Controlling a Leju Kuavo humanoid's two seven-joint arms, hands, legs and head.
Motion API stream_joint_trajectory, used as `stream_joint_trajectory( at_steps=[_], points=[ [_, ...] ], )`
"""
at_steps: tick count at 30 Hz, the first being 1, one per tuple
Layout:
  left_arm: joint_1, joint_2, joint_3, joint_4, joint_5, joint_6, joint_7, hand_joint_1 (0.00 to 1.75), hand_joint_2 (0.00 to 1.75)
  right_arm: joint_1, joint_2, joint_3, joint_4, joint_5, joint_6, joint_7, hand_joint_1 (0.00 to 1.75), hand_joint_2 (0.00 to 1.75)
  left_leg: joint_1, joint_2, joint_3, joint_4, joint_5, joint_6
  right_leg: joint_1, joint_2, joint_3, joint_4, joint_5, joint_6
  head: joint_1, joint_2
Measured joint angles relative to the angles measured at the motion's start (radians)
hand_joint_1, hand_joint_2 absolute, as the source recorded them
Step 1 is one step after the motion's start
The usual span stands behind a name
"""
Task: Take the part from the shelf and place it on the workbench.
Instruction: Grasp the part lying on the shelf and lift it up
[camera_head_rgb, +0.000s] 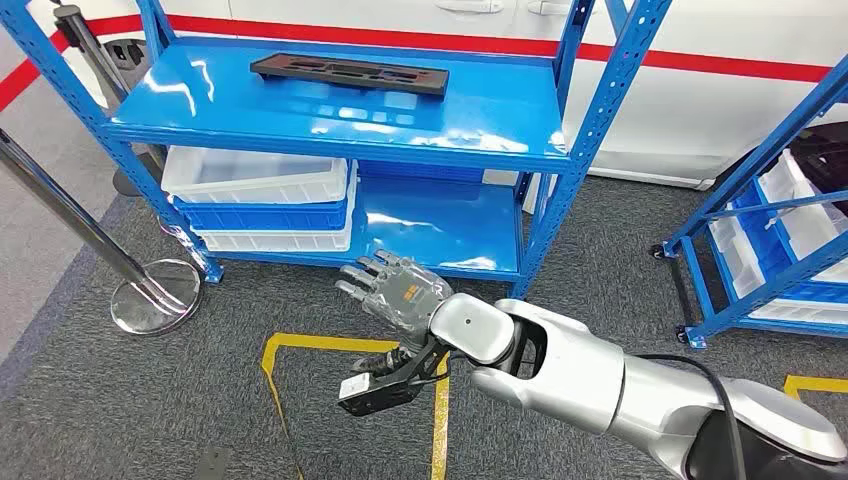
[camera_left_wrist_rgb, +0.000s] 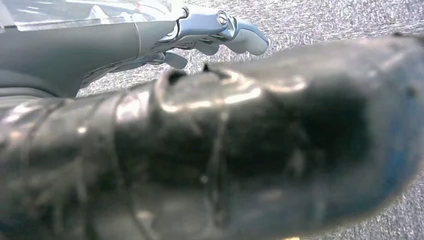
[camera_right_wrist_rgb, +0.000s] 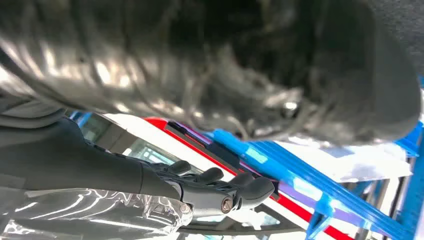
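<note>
The part (camera_head_rgb: 350, 74), a long flat black tray-like piece, lies on the top level of the blue shelf (camera_head_rgb: 500, 130), towards its back. My right hand (camera_head_rgb: 395, 288) is raised in front of the shelf's lower level, well below and in front of the part, fingers spread and holding nothing. In the right wrist view the same hand (camera_right_wrist_rgb: 215, 187) shows dark, loosely bent fingers with the blue shelf (camera_right_wrist_rgb: 280, 160) beyond them. My left hand (camera_left_wrist_rgb: 210, 30) hangs over grey carpet with its fingers loose and nothing in them.
Stacked white and blue bins (camera_head_rgb: 260, 195) fill the left half of the shelf's lower level. A chrome stanchion base (camera_head_rgb: 155, 295) stands on the floor at the left. A second blue rack (camera_head_rgb: 770, 240) with bins is at the right. Yellow tape (camera_head_rgb: 300, 345) marks the carpet.
</note>
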Motion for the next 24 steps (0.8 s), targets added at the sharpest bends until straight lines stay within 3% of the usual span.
stream_joint_trajectory(
  at_steps=[2, 3, 4, 6, 9, 11, 13, 15, 16, 17, 19, 20, 21, 24],
  points=[
    [0.000, 0.000, 0.000, 0.000, 0.000, 0.000, 0.001, 0.00, 0.00, 0.001, 0.000, -0.001, 0.000, 0.001, -0.006, 0.004, 0.00, 0.00, 0.000, -0.001, 0.013, 0.000, -0.008, -0.002, 0.001, 0.000, 0.030, -0.078, 0.055, -0.006, 0.000, 0.000],
    [0.001, -0.001, 0.000, 0.000, 0.001, -0.001, 0.002, 0.00, 0.00, 0.002, 0.000, -0.003, 0.000, 0.002, -0.010, 0.008, 0.00, 0.00, 0.000, -0.001, 0.022, -0.001, -0.017, -0.005, 0.004, 0.000, 0.056, -0.145, 0.098, -0.014, 0.000, 0.000],
    [0.000, -0.002, -0.001, 0.000, 0.001, -0.001, 0.003, 0.00, 0.00, 0.002, 0.000, -0.005, 0.000, 0.002, -0.013, 0.013, 0.00, 0.00, -0.001, -0.002, 0.030, -0.001, -0.024, -0.008, 0.009, 0.000, 0.077, -0.206, 0.118, -0.021, -0.001, 0.000],
    [-0.001, -0.004, -0.002, 0.000, 0.004, -0.001, 0.005, 0.00, 0.00, 0.005, 0.003, -0.010, 0.001, -0.010, -0.017, 0.021, 0.00, 0.00, -0.001, -0.001, 0.037, -0.001, -0.033, -0.020, 0.015, 0.001, 0.100, -0.264, 0.124, -0.034, -0.002, 0.000],
    [-0.001, -0.004, -0.004, 0.000, 0.009, -0.002, 0.006, 0.00, 0.00, 0.013, 0.013, -0.025, 0.002, -0.051, -0.029, 0.032, 0.00, 0.00, -0.002, 0.001, 0.045, 0.015, -0.043, -0.036, 0.011, 0.003, 0.126, -0.283, 0.115, -0.049, -0.003, 0.000],
    [-0.004, -0.004, -0.005, 0.000, 0.009, -0.005, 0.006, 0.00, 0.00, 0.012, 0.024, -0.038, 0.002, -0.063, -0.042, 0.032, 0.00, 0.00, 0.000, 0.003, 0.011, 0.087, -0.060, -0.043, 0.007, 0.002, 0.150, -0.288, 0.105, -0.058, -0.005, 0.000],
    [-0.005, -0.004, -0.009, 0.000, 0.010, -0.008, 0.005, 0.00, 0.00, 0.014, 0.032, -0.044, 0.002, -0.065, -0.053, 0.031, 0.00, 0.00, 0.002, 0.003, -0.068, 0.206, -0.096, -0.050, 0.007, 0.001, 0.169, -0.289, 0.088, -0.063, -0.007, 0.000],
    [0.001, -0.003, -0.011, 0.000, 0.011, -0.009, 0.006, 0.00, 0.00, 0.023, 0.034, -0.047, 0.002, -0.064, -0.067, 0.028, 0.00, 0.00, 0.004, 0.003, -0.133, 0.264, -0.125, -0.057, 0.006, 0.001, 0.195, -0.289, 0.066, -0.061, -0.007, 0.000],
    [0.005, -0.003, -0.013, 0.000, 0.011, -0.010, 0.007, 0.00, 0.00, 0.027, 0.035, -0.049, 0.002, -0.063, -0.079, 0.027, 0.00, 0.00, 0.006, 0.004, -0.145, 0.247, -0.117, -0.059, 0.006, 0.002, 0.212, -0.289, 0.053, -0.059, -0.007, 0.000],
    [0.008, -0.003, -0.014, 0.000, 0.011, -0.011, 0.007, 0.00, 0.00, 0.031, 0.037, -0.052, 0.002, -0.061, -0.095, 0.025, 0.00, 0.00, 0.009, 0.004, -0.146, 0.203, -0.086, -0.061, 0.005, 0.002, 0.229, -0.288, 0.040, -0.056, -0.007, 0.000],
    [0.010, -0.004, -0.019, 0.000, 0.009, -0.015, 0.008, 0.00, 0.00, 0.034, 0.039, -0.059, 0.000, -0.054, -0.130, 0.020, 0.00, 0.00, 0.011, 0.009, -0.134, 0.081, 0.027, -0.059, 0.005, 0.004, 0.258, -0.285, 0.011, -0.046, -0.007, 0.000],
    [0.010, -0.004, -0.022, 0.001, 0.008, -0.017, 0.008, 0.00, 0.00, 0.035, 0.040, -0.062, -0.002, -0.050, -0.144, 0.017, 0.00, 0.00, 0.009, 0.012, -0.128, 0.043, 0.067, -0.054, 0.006, 0.004, 0.266, -0.281, -0.003, -0.039, -0.007, 0.000],
    [0.011, -0.005, -0.025, 0.001, 0.008, -0.018, 0.007, 0.00, 0.00, 0.037, 0.041, -0.065, -0.005, -0.047, -0.153, 0.016, 0.00, 0.00, 0.006, 0.013, -0.124, 0.023, 0.089, -0.046, 0.006, 0.006, 0.274, -0.280, -0.014, -0.031, -0.007, 0.000],
    [0.008, -0.005, -0.028, 0.001, 0.009, -0.023, 0.005, 0.00, 0.00, 0.040, 0.043, -0.077, -0.018, -0.038, -0.169, 0.011, 0.00, 0.00, 0.000, 0.010, -0.099, 0.021, 0.068, -0.018, 0.002, 0.005, 0.276, -0.244, -0.013, -0.012, -0.002, 0.000]
  ],
)
